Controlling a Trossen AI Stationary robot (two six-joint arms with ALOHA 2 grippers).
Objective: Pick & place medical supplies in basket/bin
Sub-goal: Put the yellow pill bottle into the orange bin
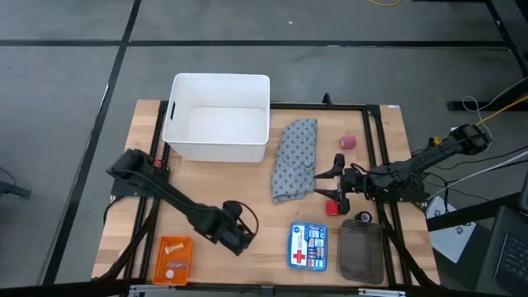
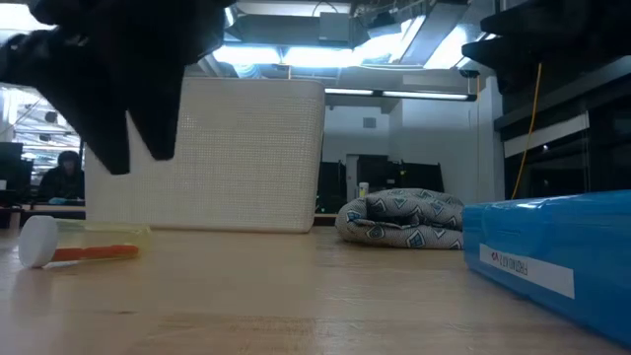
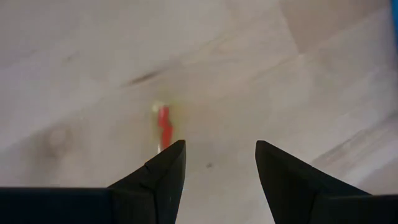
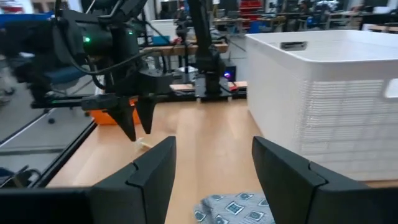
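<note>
My left gripper (image 1: 242, 237) (image 3: 221, 168) hangs open over the bare table near its front edge, pointing steeply down. A small red-and-white piece (image 3: 163, 126) lies on the wood just beyond its fingers, touching neither. My right gripper (image 1: 323, 183) (image 4: 214, 165) is open and level at the right, pointing at the left side, with nothing between its fingers. The grey-blue patterned cloth (image 1: 295, 161) (image 4: 236, 208) lies folded on the table right by it. A pink cylinder (image 1: 349, 142) stands behind that gripper, and a red piece (image 1: 332, 208) lies beside it.
The white bin (image 1: 219, 115) (image 2: 237, 153) stands at the far middle. A blue first-aid box (image 1: 307, 246) and a grey pouch (image 1: 360, 252) lie at the front right, and an orange tray (image 1: 173, 260) lies at the front left. Bare wood stretches between the bin and the box.
</note>
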